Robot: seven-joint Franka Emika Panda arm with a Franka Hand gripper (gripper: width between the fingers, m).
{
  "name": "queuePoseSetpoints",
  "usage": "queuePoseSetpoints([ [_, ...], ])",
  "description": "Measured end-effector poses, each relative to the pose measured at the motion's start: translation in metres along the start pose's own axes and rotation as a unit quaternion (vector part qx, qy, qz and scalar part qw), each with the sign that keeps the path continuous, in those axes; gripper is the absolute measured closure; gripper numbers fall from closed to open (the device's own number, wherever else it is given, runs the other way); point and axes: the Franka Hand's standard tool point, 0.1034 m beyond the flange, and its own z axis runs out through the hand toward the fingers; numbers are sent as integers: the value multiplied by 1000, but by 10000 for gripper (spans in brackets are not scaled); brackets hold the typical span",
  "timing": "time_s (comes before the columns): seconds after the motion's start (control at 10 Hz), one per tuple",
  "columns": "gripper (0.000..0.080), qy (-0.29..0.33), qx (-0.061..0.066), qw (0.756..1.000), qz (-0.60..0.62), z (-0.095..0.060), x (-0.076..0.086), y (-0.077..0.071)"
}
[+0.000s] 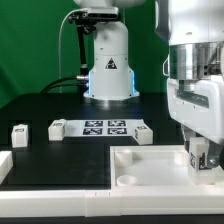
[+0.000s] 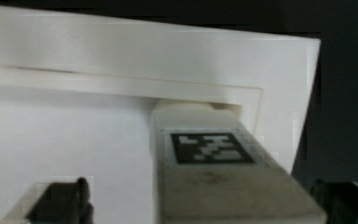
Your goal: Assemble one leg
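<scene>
A white leg (image 2: 208,150) with a black-and-white tag lies between my fingers, its far end against the raised rim of the white tray (image 2: 87,120). My gripper (image 2: 202,205) straddles the leg's near end. One finger (image 2: 60,200) stands clearly apart from the leg, with tray showing in the gap, and the other is close beside it, so the jaws look open. In the exterior view my gripper (image 1: 199,158) is low over the right corner of the tray (image 1: 150,165), with the leg (image 1: 199,152) between the fingers.
Three more legs lie on the black table (image 1: 18,133) (image 1: 57,127) (image 1: 142,133). The marker board (image 1: 105,127) lies between them. Another white part (image 1: 4,165) sits at the exterior view's left edge. The robot base (image 1: 108,70) stands behind.
</scene>
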Motion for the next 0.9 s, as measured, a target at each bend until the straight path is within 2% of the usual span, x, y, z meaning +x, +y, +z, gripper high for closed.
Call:
queuePoseSetpoints([
  [0.2,152,0,1,994,-111,-1,-1,-1],
  [0.3,152,1,3,982,-189,-3,0,-3],
  [0.6,150,2,4,943,-334,-5,-1,-5],
  [0.9,150,7,-1,886,-463,-5,1,-4],
])
